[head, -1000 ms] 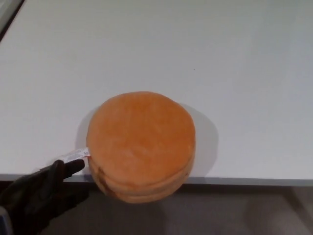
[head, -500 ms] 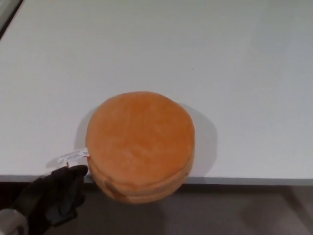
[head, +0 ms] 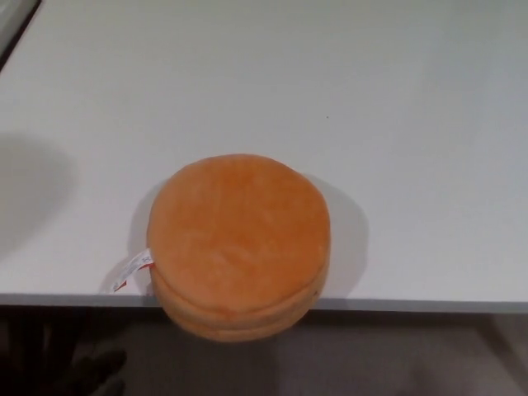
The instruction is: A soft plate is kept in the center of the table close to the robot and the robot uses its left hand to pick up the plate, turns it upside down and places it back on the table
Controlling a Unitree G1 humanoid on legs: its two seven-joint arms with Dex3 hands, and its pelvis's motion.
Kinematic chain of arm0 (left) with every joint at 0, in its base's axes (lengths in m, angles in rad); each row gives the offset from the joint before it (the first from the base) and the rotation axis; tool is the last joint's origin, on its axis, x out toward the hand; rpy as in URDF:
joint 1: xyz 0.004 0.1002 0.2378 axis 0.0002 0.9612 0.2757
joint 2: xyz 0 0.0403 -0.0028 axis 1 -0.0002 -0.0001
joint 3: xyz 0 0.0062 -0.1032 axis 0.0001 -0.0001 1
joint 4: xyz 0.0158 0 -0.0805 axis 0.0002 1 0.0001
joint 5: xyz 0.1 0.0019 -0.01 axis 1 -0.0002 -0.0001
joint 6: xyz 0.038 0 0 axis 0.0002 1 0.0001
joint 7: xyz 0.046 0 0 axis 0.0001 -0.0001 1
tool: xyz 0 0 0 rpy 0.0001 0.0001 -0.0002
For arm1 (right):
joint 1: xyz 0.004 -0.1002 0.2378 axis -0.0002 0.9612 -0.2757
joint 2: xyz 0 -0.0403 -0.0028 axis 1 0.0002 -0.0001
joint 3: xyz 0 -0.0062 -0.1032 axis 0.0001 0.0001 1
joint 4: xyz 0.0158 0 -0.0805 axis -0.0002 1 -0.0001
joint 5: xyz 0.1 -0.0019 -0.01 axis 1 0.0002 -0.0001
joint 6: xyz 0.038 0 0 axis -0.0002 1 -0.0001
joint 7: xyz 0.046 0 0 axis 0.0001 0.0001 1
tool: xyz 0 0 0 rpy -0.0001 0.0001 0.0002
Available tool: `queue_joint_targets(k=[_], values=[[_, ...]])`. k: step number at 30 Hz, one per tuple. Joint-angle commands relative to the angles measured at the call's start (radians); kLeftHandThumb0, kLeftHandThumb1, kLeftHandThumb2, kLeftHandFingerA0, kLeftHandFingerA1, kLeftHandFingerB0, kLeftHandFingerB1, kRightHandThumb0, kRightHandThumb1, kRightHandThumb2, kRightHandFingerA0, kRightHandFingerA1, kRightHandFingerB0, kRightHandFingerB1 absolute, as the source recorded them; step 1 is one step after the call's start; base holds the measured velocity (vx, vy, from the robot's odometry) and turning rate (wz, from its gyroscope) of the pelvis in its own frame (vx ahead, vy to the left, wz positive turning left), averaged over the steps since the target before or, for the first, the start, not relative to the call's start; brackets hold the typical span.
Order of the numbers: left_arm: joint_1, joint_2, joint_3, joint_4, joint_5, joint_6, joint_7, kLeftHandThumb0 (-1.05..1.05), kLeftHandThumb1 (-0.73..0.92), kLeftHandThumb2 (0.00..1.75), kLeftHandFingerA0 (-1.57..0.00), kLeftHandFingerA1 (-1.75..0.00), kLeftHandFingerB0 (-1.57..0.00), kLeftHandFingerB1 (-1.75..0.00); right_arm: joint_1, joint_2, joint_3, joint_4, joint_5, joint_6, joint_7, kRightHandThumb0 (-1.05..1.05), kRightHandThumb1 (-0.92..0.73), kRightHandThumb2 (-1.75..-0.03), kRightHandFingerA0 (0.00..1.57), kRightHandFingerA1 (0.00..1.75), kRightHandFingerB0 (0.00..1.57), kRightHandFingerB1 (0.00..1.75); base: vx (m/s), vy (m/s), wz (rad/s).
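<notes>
The soft orange plate (head: 238, 241) lies flat on the white table (head: 396, 124), at the centre near me, and its near rim hangs a little over the front edge. A small white tag (head: 134, 270) sticks out from its left side. Only a dim dark shape of my left hand (head: 95, 373) shows at the bottom left, below the table's edge and apart from the plate. It is too faint to read. My right hand is out of the picture.
The table's front edge (head: 429, 304) runs across the bottom of the view, with dark floor below it. A soft shadow (head: 33, 198) falls on the table's left side. A dark strip marks the far left corner (head: 12, 33).
My left hand has drawn back from beside the tag, down and left below the table's edge, almost out of view. The plate has stayed where it was.
</notes>
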Motion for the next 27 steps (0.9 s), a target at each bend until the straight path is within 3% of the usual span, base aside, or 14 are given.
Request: queue_joint_targets(k=[1, 2, 3, 5, 9, 10, 12, 13, 16, 17, 19, 20, 25, 27], values=[[0.345, -0.116, 0.09, 0.063, 0.078, -0.833, -0.087, -0.91, 0.69, 1.09, -0.15, -0.53, -0.09, -0.43, 0.007, -0.026, -0.011, -0.011, 0.023, 0.004, 0.011, -0.7, -0.68, -1.06, 0.56, 0.62, 0.36, 0.5, 0.0, 0.0, 0.0], [0.356, -0.125, 0.092, 0.079, 0.066, -0.86, -0.103, -0.91, 0.69, 1.09, -0.15, -0.53, -0.09, -0.43, 0.011, -0.024, -0.011, -0.02, 0.036, 0.022, 0.017, -0.7, -0.68, -1.06, 0.56, 0.62, 0.36, 0.5, 0.0, 0.0, 0.0], [0.363, -0.131, 0.093, 0.091, 0.059, -0.883, -0.116, -0.94, 0.91, 0.68, -0.2, -0.47, -0.14, -0.32, 0.01, -0.026, -0.012, -0.02, 0.032, 0.022, 0.014, -0.69, -0.68, -1.06, 0.55, 0.62, 0.35, 0.5, 0.0, 0.0, 0.0], [0.389, -0.158, 0.105, 0.129, 0.019, -0.937, -0.158, -0.94, 0.68, 1.08, -0.16, -0.51, -0.09, -0.44, 0.003, -0.028, -0.012, -0.006, 0.022, 0.005, 0.011, -0.71, -0.7, -1.06, 0.56, 0.62, 0.37, 0.5, 0.0, 0.0, 0.0], [0.404, -0.221, 0.12, 0.206, -0.027, -1.025, -0.191, -0.94, 0.67, 1.06, -0.21, -0.52, -0.16, -0.44, 0.001, -0.026, -0.013, -0.002, 0.02, 0.003, 0.007, -0.7, -0.69, -1.06, 0.56, 0.62, 0.37, 0.5, 0.0, 0.0, 0.0], [0.402, -0.237, 0.12, 0.234, -0.033, -1.049, -0.197, -0.95, 0.87, 0.68, -0.27, -0.46, -0.22, -0.33, 0.003, -0.027, -0.013, -0.005, 0.016, -0.002, 0.004, -0.7, -0.71, -1.06, 0.57, 0.62, 0.36, 0.5, 0.0, 0.0, 0.0], [0.392, -0.268, 0.116, 0.292, -0.039, -1.106, -0.207, -0.9, 0.68, 1.07, -0.23, -0.54, -0.16, -0.46, 0.001, -0.029, -0.014, -0.009, 0.01, -0.008, 0.0, -0.7, -0.71, -1.07, 0.56, 0.62, 0.36, 0.5, 0.0, 0.0, 0.0], [0.395, -0.272, 0.113, 0.307, -0.029, -1.118, -0.2, -0.94, 0.88, 0.68, -0.27, -0.48, -0.21, -0.35, 0.001, -0.026, -0.014, -0.009, 0.016, 0.001, 0.002, -0.7, -0.69, -1.07, 0.55, 0.62, 0.35, 0.5, 0.0, 0.0, 0.0], [0.366, -0.27, 0.111, 0.418, 0.0, -1.151, -0.193, -0.96, 0.87, 0.66, -0.32, -0.46, -0.23, -0.34, -0.002, -0.021, -0.014, 0.012, 0.019, -0.009, 0.003, -0.71, -0.69, -1.07, 0.54, 0.61, 0.35, 0.5, 0.0, 0.0, 0.0], [0.354, -0.268, 0.108, 0.436, 0.008, -1.154, -0.191, -0.96, 0.86, 0.67, -0.32, -0.47, -0.22, -0.35, -0.001, -0.022, -0.017, 0.011, 0.025, -0.005, 0.005, -0.72, -0.86, -0.67, 0.61, 0.49, 0.44, 0.33, 0.0, 0.0, 0.0], [0.339, -0.263, 0.108, 0.461, 0.014, -1.157, -0.192, -0.92, 0.66, 1.07, -0.28, -0.55, -0.18, -0.46, 0.005, -0.021, -0.02, 0.0, 0.04, 0.012, 0.011, -0.7, -0.86, -0.66, 0.62, 0.5, 0.44, 0.33, 0.0, 0.0, 0.0], [0.328, -0.26, 0.119, 0.483, 0.007, -1.158, -0.199, -1.01, 0.71, 0.85, -0.32, -0.51, -0.21, -0.38, 0.006, -0.02, -0.017, 0.0, 0.034, 0.001, 0.011, -0.66, -0.69, -1.06, 0.56, 0.63, 0.36, 0.5, 0.0, 0.0, 0.0], [0.312, -0.263, 0.13, 0.535, 0.021, -1.168, -0.179, -0.95, 0.88, 0.67, -0.37, -0.47, -0.26, -0.34, 0.009, -0.023, -0.019, 0.006, 0.015, -0.016, -0.002, -0.7, -0.7, -1.06, 0.57, 0.62, 0.37, 0.5, 0.0, 0.0, 0.0], [0.289, -0.261, 0.133, 0.577, 0.024, -1.177, -0.179, -0.93, 0.86, 0.67, -0.38, -0.47, -0.27, -0.33, 0.008, -0.023, -0.018, 0.01, 0.035, 0.001, 0.015, -0.7, -0.86, -0.67, 0.61, 0.49, 0.43, 0.33, 0.0, 0.0, 0.0]])
